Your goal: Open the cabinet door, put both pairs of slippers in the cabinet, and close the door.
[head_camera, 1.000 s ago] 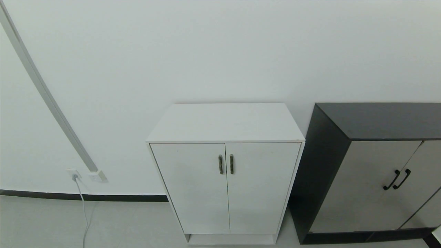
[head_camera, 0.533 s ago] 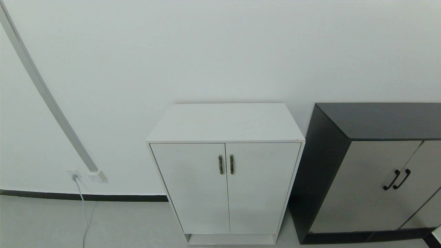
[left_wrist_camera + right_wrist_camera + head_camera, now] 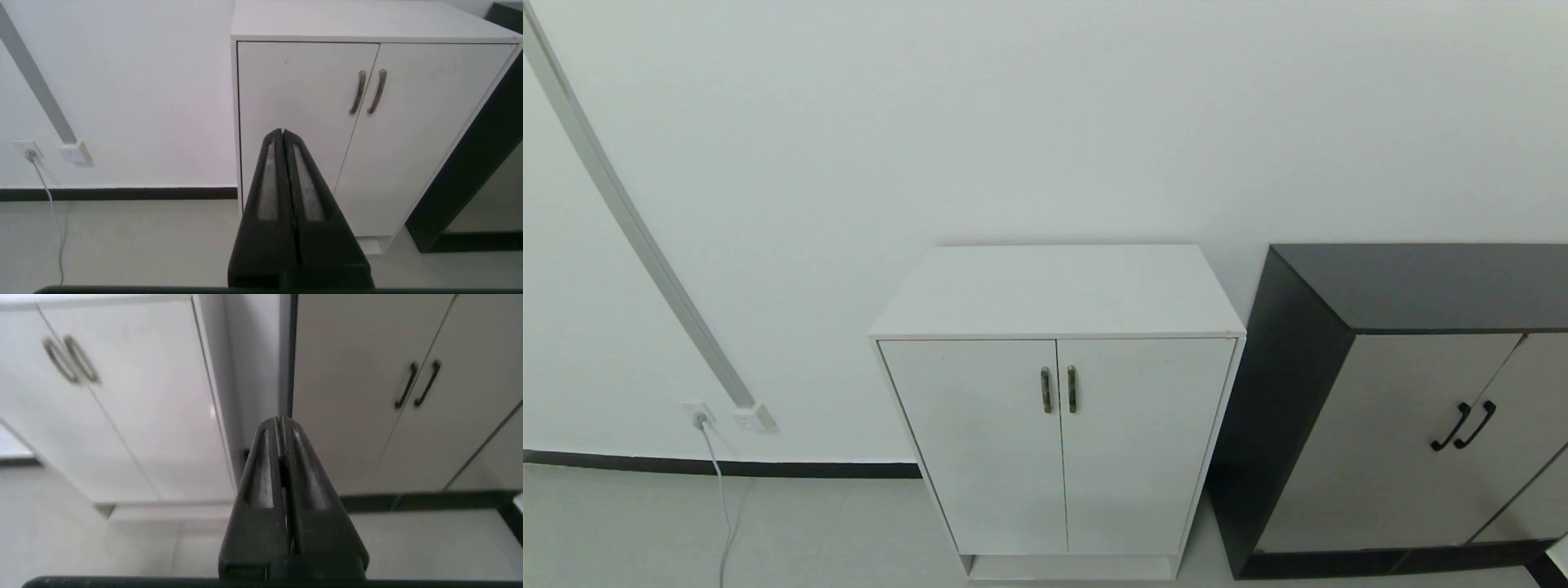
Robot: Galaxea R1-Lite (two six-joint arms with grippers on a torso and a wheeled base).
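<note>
**A:** How are the arms posed?

**B:** The left gripper (image 3: 283, 135) hangs in front of the white cabinet (image 3: 1058, 408), well apart from it and pointing at its left door (image 3: 980, 441). Its two fingers lie flat against each other with nothing between them. The right gripper (image 3: 282, 423) is pressed together the same way and is also empty. It points at the line where the white cabinet meets the dark cabinet (image 3: 1421, 286).

**A:** And the cabinet itself?

**B:** It stands with its back to the wall (image 3: 1045, 122). The left door and the right door (image 3: 1139, 441) are both shut and meet at a thin centre seam. The left handle (image 3: 1045, 389) and the right handle (image 3: 1072, 389) are upright bars just beside each other, one on either side of that seam.

**A:** What are the edges, and how much room is there?

**B:** On the robot's left of the cabinet there is open floor (image 3: 833, 531). A cable (image 3: 721, 498) drops to it from a socket (image 3: 698, 412), and a slanted conduit (image 3: 644, 229) runs up the wall above. On the right the dark cabinet stands hard by the white one. I cannot tell whether they touch.

**A:** Is anything cut off or hard to see?

**B:** The lower edge of the head view clips the white cabinet's foot, just under the recess (image 3: 1070, 565) below the doors. The dark cabinet runs out of the picture to the right. In each wrist view, the gripper's body covers the floor nearest the cabinets.
</note>
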